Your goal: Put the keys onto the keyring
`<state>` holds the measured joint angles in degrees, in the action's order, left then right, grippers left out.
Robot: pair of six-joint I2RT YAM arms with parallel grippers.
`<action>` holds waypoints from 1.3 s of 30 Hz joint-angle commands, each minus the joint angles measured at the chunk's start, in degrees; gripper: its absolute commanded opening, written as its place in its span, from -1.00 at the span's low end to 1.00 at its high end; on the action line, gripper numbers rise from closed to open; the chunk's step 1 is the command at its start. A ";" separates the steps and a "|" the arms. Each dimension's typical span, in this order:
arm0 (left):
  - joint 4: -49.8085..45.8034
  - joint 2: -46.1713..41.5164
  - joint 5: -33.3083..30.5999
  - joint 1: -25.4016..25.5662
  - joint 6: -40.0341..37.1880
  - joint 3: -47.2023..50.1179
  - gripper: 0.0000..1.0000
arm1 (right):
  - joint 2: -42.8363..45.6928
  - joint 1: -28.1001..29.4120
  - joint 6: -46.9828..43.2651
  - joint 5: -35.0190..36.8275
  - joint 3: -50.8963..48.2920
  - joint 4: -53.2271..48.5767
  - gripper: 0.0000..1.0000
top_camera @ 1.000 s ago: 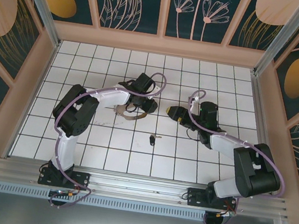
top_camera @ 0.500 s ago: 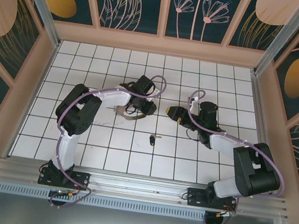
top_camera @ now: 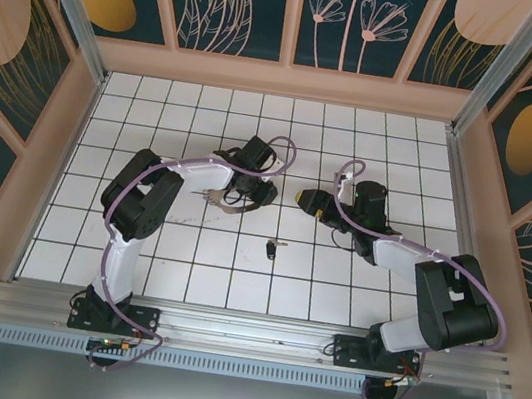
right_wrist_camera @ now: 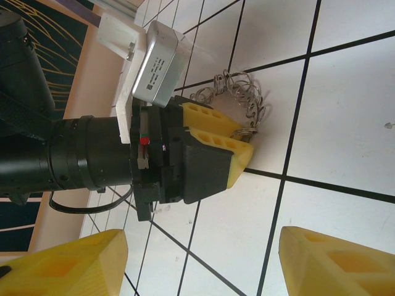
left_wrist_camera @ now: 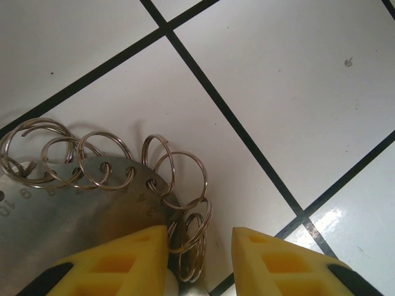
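Note:
The keyring [left_wrist_camera: 74,209] is a curved grey metal plate with several wire split rings [left_wrist_camera: 185,185] through its holes. It lies flat on the white tiles [top_camera: 228,204]. My left gripper [left_wrist_camera: 200,237] is low over its end and partly open. The end rings lie in the gap against the left finger [left_wrist_camera: 133,253], apart from the right one. The key [top_camera: 271,249], black-headed with a short blade, lies loose on a tile nearer the arms. My right gripper [right_wrist_camera: 200,246] stands wide open and holds nothing. It faces the left gripper [right_wrist_camera: 244,145] and the keyring [right_wrist_camera: 237,92] from the right [top_camera: 307,199].
White tiled floor [top_camera: 208,119] with black grid lines, walled by a peach-coloured frame [top_camera: 63,137] on three sides. Open tiles lie left, behind and in front of the grippers. The two grippers sit about one tile apart.
The left arm has shifted slightly over the keyring. Key and right arm have not moved.

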<state>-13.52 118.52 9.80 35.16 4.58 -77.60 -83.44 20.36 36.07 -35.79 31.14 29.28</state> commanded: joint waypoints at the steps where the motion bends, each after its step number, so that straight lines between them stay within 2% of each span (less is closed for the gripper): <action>1: 0.33 -0.31 -1.01 -0.18 -0.80 0.96 -0.39 | -0.50 0.54 -1.18 0.37 1.38 0.23 0.32; 10: 1.64 0.42 -2.06 -0.22 -0.83 1.38 -0.62 | -0.83 0.48 -1.35 0.46 1.32 0.37 0.32; 15: 2.96 -0.12 -2.64 -0.20 -1.36 2.18 -0.99 | -1.20 0.47 -1.50 0.48 1.72 0.47 0.32; 26: 2.87 -8.21 -1.62 -0.25 -5.58 2.28 -1.00 | 2.35 -0.95 -2.41 0.99 3.89 -1.19 0.31; 33: 4.06 -14.87 4.50 -0.24 -9.75 2.13 -1.00 | 5.45 -4.49 -2.13 -1.86 4.93 -0.09 0.29; 39: 5.50 -18.24 10.86 -0.35 -12.02 1.03 -1.00 | 7.34 -7.83 -1.91 -7.65 5.85 3.13 0.25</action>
<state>-9.93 102.39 15.40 35.14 -4.75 -75.31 -78.00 13.67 34.81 -39.03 34.85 28.58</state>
